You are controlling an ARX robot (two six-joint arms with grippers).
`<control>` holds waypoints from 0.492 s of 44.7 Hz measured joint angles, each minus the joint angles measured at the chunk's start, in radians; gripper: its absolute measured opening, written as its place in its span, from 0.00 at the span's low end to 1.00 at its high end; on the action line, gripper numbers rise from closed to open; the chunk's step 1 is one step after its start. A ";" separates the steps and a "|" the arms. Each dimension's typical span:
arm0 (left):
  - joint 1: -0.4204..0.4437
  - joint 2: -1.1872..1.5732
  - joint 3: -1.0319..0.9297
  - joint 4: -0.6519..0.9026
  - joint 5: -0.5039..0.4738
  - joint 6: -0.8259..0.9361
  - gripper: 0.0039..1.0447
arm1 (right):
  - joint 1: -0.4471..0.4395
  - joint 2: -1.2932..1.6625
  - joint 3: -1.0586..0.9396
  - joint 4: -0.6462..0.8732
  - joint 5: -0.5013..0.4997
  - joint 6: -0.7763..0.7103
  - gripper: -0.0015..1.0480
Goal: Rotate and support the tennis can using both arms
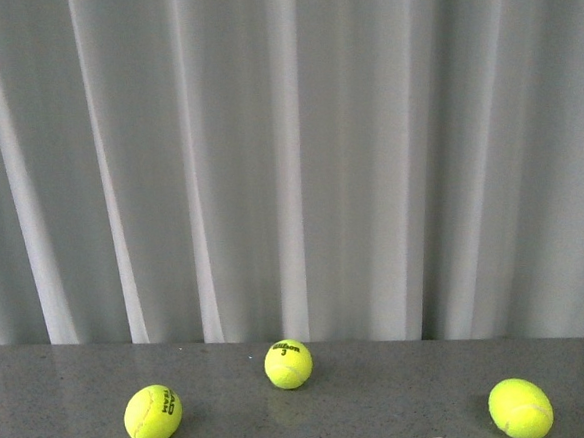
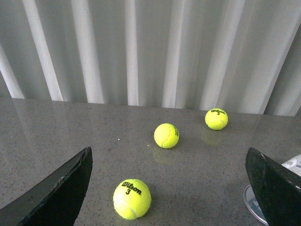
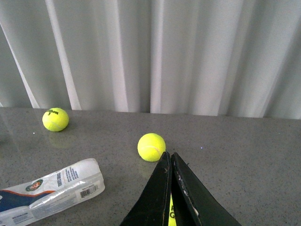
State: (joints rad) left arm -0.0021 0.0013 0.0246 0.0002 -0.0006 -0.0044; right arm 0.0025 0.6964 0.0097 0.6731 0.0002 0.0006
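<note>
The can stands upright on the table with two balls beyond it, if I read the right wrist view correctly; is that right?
Not quite: the can lies on its side, not upright, as the right wrist view shows; the two balls beyond it are correct.

Soft, even brightness is shown in all three views. The curtain (image 1: 288, 159) is shaded darker toward the lower left in the front view. Faint reflections and soft shadows are cast by the tennis balls (image 1: 288, 364) on the glossy tabletop (image 1: 63, 385).
</note>
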 joint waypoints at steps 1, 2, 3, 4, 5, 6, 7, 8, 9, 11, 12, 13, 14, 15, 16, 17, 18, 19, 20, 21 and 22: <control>0.000 0.000 0.000 0.000 0.000 0.000 0.94 | 0.000 -0.023 -0.001 -0.020 0.000 0.000 0.03; 0.000 0.000 0.000 0.000 0.000 0.000 0.94 | 0.000 -0.044 -0.002 -0.038 0.000 0.000 0.03; 0.000 0.000 0.000 0.000 0.000 0.000 0.94 | 0.000 -0.058 -0.002 -0.051 0.000 0.000 0.03; 0.000 0.000 0.000 0.000 0.000 0.000 0.94 | 0.000 -0.079 -0.004 -0.070 0.000 0.000 0.03; 0.000 0.000 0.000 0.000 0.000 0.000 0.94 | 0.000 -0.096 -0.005 -0.086 0.001 0.000 0.03; 0.000 0.000 0.000 0.000 0.000 0.000 0.94 | 0.000 -0.118 -0.005 -0.107 0.001 0.000 0.03; 0.000 0.000 0.000 0.000 0.000 0.000 0.94 | 0.000 -0.131 -0.005 -0.119 0.001 0.000 0.03; 0.000 0.000 0.000 0.000 0.000 0.000 0.94 | 0.000 -0.151 -0.005 -0.137 0.000 0.000 0.03; 0.000 0.000 0.000 0.000 0.000 0.000 0.94 | 0.000 -0.170 -0.005 -0.154 0.000 0.000 0.03; 0.000 0.000 0.000 0.000 0.000 0.000 0.94 | 0.000 -0.206 -0.005 -0.187 0.000 0.000 0.03; 0.000 0.000 0.000 0.000 0.000 0.000 0.94 | 0.000 -0.217 -0.005 -0.198 0.000 0.000 0.03; 0.000 0.000 0.000 0.000 0.000 0.000 0.94 | 0.000 -0.234 -0.005 -0.214 -0.001 0.000 0.03; 0.000 0.000 0.000 0.000 0.000 0.000 0.94 | 0.000 -0.249 -0.005 -0.229 -0.001 0.000 0.03; 0.000 0.000 0.000 0.000 0.000 0.000 0.94 | 0.000 -0.258 -0.005 -0.237 -0.001 0.000 0.03; 0.000 0.000 0.000 0.000 0.000 0.000 0.94 | 0.000 -0.274 -0.005 -0.250 -0.001 0.000 0.03; 0.000 0.000 0.000 0.000 0.000 0.000 0.94 | 0.000 -0.287 -0.005 -0.264 -0.001 0.000 0.03; 0.000 0.000 0.000 0.000 0.000 0.000 0.94 | 0.000 -0.297 -0.005 -0.273 -0.001 0.000 0.03; 0.000 0.000 0.000 0.000 0.000 0.000 0.94 | 0.000 -0.306 -0.005 -0.281 -0.001 0.000 0.03; 0.000 0.000 0.000 0.000 0.000 0.000 0.94 | 0.000 -0.311 -0.005 -0.286 -0.001 0.000 0.03; 0.000 0.000 0.000 0.000 0.000 0.000 0.94 | 0.000 -0.319 -0.005 -0.295 -0.001 0.000 0.03; 0.000 0.000 0.000 0.000 0.000 0.000 0.94 | 0.000 -0.328 -0.005 -0.304 -0.001 0.000 0.03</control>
State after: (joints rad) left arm -0.0021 0.0013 0.0246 0.0002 -0.0006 -0.0044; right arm 0.0025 0.3683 0.0044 0.3691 -0.0010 0.0002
